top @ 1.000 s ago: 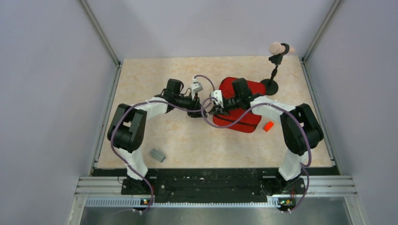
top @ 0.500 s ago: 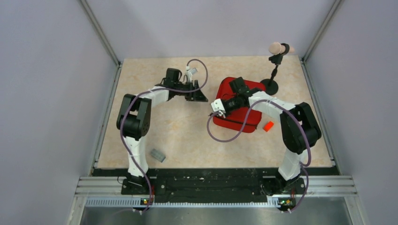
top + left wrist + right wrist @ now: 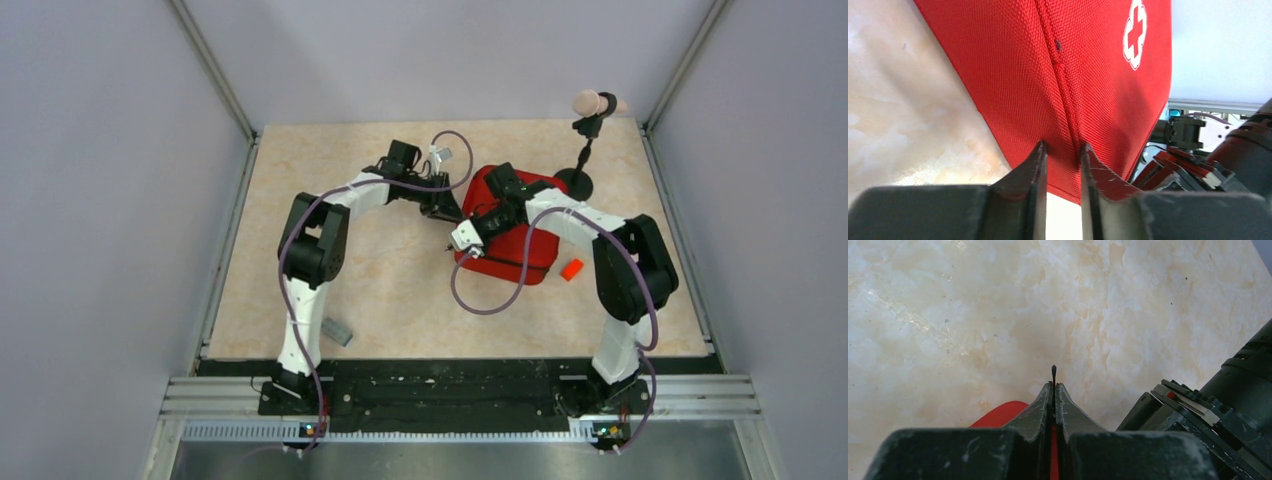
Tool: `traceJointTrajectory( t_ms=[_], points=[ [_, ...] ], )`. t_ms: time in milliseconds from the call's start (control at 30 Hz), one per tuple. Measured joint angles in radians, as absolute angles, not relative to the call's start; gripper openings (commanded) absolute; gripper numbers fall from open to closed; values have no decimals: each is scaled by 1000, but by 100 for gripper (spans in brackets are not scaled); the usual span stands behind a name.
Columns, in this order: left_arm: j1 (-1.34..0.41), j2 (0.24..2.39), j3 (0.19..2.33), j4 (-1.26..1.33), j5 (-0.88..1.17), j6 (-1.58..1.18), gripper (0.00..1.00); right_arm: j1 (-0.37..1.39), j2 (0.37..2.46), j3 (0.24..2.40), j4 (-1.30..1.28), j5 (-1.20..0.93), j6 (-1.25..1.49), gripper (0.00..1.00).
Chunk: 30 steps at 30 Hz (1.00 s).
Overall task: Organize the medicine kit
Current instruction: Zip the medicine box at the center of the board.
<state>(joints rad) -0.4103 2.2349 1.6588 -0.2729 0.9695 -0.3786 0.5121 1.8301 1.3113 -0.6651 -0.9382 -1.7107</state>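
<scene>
From above, the red soft rectangular zip pouch (image 3: 535,245) lies right of centre on the beige marbled table (image 3: 380,290). Left wrist: the left gripper (image 3: 1061,150) has its fingers slightly apart astride the pouch's seam; pinching or not, I cannot tell. Right wrist: the right gripper (image 3: 1053,386) is clamped on a thin black tab (image 3: 1053,371).

A: Entry one, left gripper (image 3: 449,209)?
B: Formerly at the middle of the table (image 3: 380,290), at 9 o'clock from the medicine kit (image 3: 535,250) and just beside the right gripper (image 3: 466,243); swung out toward 12 o'clock; now against the kit's 10 o'clock edge.
A: Left arm's elbow (image 3: 315,235)?
B: Shifted toward 3 o'clock.
A: Entry two, right gripper?
B: Slipped slightly toward 6 o'clock; its cable (image 3: 485,305), formerly looped across the kit, now sags past the kit's 7 o'clock corner.
</scene>
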Motion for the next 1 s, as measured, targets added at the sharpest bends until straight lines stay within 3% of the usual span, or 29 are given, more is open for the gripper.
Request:
traceJointTrajectory(
  t_ms=[33,233,467,733,1000],
  points=[
    [-408,2235,1662,-280,973,-385,0,513,1831,1311,-666,-937,-1719,0],
    [-406,2243,1682,-293,1039,-355,0,517,1828,1318,-724,-926,-1766,0],
    [-417,2332,1880,-565,1068,-184,0,514,1801,1318,-844,-879,-1890,0],
    [-409,2333,1887,-630,1088,-127,0,501,1742,1240,-925,-888,-1997,0],
    [-192,2291,1860,-614,966,-18,1,532,1870,1388,-920,-941,-1900,0]
  ],
)
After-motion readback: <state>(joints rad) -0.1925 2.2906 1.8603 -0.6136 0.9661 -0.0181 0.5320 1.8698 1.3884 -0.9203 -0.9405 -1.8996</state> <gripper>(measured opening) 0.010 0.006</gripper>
